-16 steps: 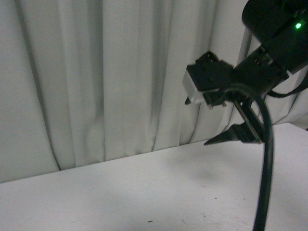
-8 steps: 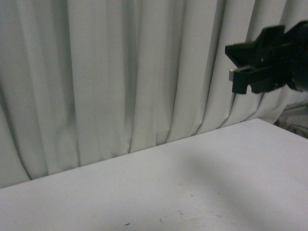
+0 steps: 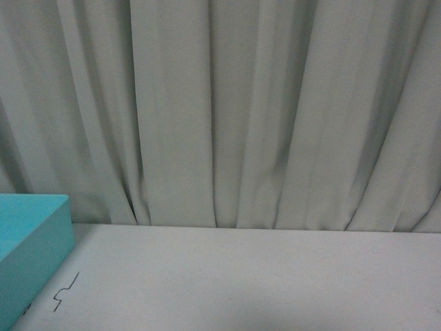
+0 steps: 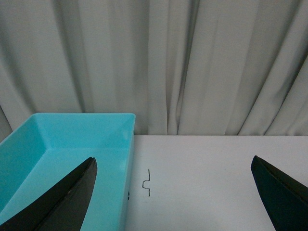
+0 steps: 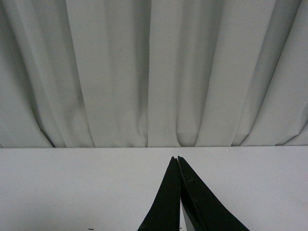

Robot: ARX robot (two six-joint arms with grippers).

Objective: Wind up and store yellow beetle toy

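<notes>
Left gripper [image 4: 173, 160]: two matte black, tapered fingers [image 4: 65, 199]. Right gripper [image 5: 177, 160]: identical black fingers [image 5: 165, 204], sharply pointed.

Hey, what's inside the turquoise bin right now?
Where visible, the turquoise bin has a bare floor and walls; nothing shows in it. Its near end is hidden behind a finger of the left gripper and cut off by the picture's edge, so that part is unknown.

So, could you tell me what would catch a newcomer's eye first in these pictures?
The turquoise bin at the far left of the table stands out against the grey curtain. In the wrist views, the left gripper gapes wide open while the right gripper is shut to a point. No yellow toy shows anywhere.
</notes>
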